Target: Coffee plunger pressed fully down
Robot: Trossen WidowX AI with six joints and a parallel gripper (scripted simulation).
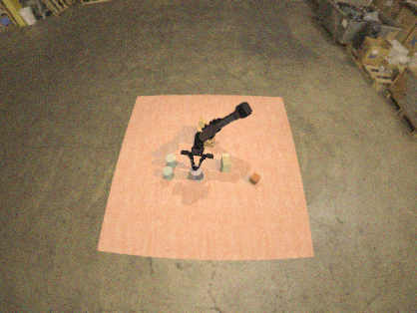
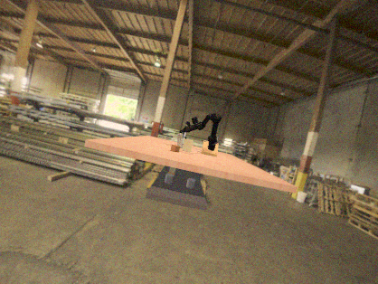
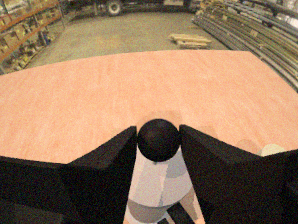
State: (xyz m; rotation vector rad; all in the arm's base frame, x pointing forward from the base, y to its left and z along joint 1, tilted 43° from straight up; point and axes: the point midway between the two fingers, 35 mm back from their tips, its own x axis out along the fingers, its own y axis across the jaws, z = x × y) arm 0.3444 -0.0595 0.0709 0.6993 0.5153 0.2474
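Note:
The coffee press [image 1: 199, 176] [image 2: 180, 139] stands upright on the table, with its pale top and part of its body [image 3: 159, 185] below the knob in the wrist view. The round black plunger knob [image 3: 158, 140] sits between the fingertips. Only a tiny bit of rod shows under it, and the knob looks close above the pale lid; any small gap left is hard to judge. My gripper [image 1: 196, 167] [image 3: 157, 131] is shut on the knob, one finger on each side, directly over the press. The lower front of the press is partly hidden by the fingers.
Two pale green cups [image 1: 172, 159] [image 1: 168, 172] stand left of the press in the top view. A pale yellow block [image 1: 225, 163] [image 2: 187, 146] stands to its right, with an orange-brown cube [image 1: 254, 178] [image 2: 174, 147] farther right. The table [image 1: 209, 229] [image 2: 136, 151] [image 3: 90, 95] has open edges.

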